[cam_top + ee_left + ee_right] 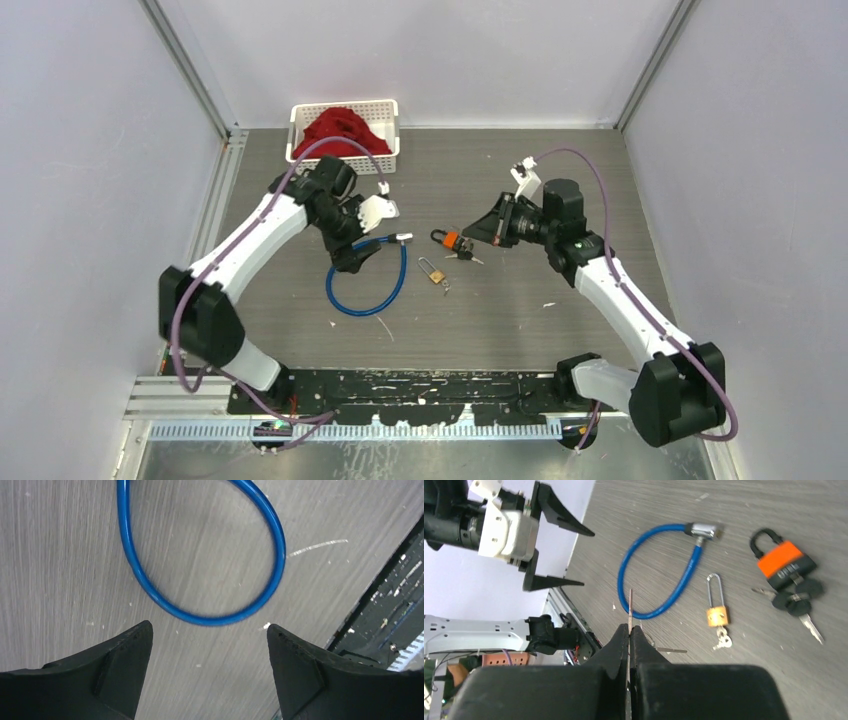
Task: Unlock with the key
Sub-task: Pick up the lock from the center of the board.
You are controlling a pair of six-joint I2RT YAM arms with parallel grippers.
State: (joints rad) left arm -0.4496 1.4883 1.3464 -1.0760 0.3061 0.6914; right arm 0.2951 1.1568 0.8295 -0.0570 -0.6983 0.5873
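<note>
Right hand [629, 630] is clamped shut on a thin key [629, 602], blade jutting past its fingertips. Left hand [209, 627] gapes wide, empty, over the blue cable lock [280, 540] looped on the worktop [200, 555].

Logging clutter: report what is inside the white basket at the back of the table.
A crumpled red cloth lies in the white basket, covering most of its floor. Anything beneath the cloth cannot be seen.

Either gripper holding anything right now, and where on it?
Right gripper pinches a key by its hidden end, blade poking out past the jaws. Left gripper is open, holding nothing.
</note>
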